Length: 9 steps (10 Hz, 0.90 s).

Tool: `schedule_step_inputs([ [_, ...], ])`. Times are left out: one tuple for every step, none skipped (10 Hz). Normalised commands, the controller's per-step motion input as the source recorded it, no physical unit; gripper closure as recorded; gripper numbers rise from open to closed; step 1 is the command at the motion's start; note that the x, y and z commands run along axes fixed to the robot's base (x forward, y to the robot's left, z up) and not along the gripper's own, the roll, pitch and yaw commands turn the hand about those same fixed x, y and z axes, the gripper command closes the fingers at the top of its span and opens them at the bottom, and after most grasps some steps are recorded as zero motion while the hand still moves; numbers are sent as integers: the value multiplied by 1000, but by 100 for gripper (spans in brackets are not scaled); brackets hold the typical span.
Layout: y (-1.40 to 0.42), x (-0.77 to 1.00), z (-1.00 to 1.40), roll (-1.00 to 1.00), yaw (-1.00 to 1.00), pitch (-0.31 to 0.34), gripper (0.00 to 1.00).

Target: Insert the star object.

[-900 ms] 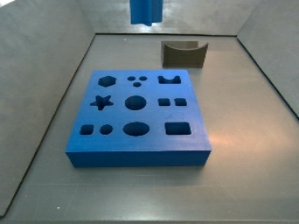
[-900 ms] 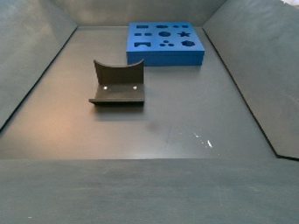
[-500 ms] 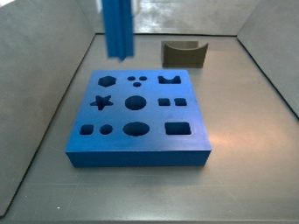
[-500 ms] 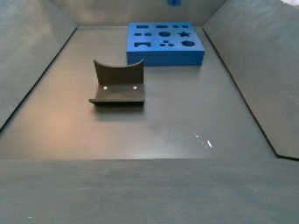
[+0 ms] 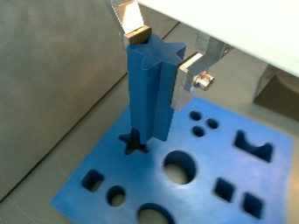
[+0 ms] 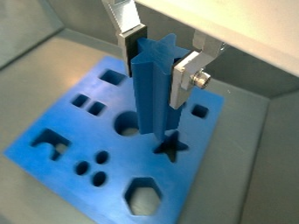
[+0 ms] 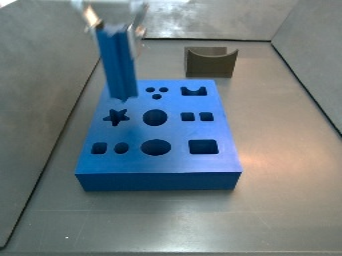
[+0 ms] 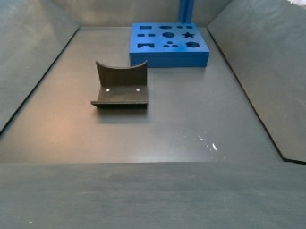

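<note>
My gripper [image 5: 162, 52] is shut on the star object [image 5: 149, 96], a long bright-blue ridged peg held upright; both also show in a wrist view, the gripper [image 6: 156, 54] and the peg [image 6: 152, 92]. The peg's lower end hangs just above the star-shaped hole [image 6: 170, 146] in the wide blue block [image 6: 70, 131]. In a side view the peg [image 7: 116, 62] stands over the block's [image 7: 160, 165] left side, above the star hole [image 7: 116, 117], with the gripper [image 7: 110, 18] blurred at the top. In a side view only the peg's lower part [image 8: 185, 11] shows above the block [image 8: 169, 45].
A small dark-grey curved piece [image 7: 210, 61] stands behind the block near the back wall; it also shows in a side view [image 8: 121, 85] in the middle of the floor. Grey walls [image 7: 54, 60] enclose the floor on all sides.
The gripper has carried the star peg down and left, from high above the back of the bin to just over the block's star hole.
</note>
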Motion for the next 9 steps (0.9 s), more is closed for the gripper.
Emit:
schedule_step_inputs([
  [-206, -269, -514, 366, -249, -89, 100],
  [-103, -146, -437, 294, -251, -3, 100],
  [0, -17, -397, 151, -174, 0, 100],
  [26, 0, -366, 77, -17, 0, 100],
  [29, 0, -354, 13, 0, -30, 100],
  [0, 0, -317, 0, 0, -43, 100],
  [0, 0, -334, 0, 0, -43, 100],
  [0, 329, -486, 0, 0, -26, 100],
  [0, 423, -509, 0, 0, -3, 100],
])
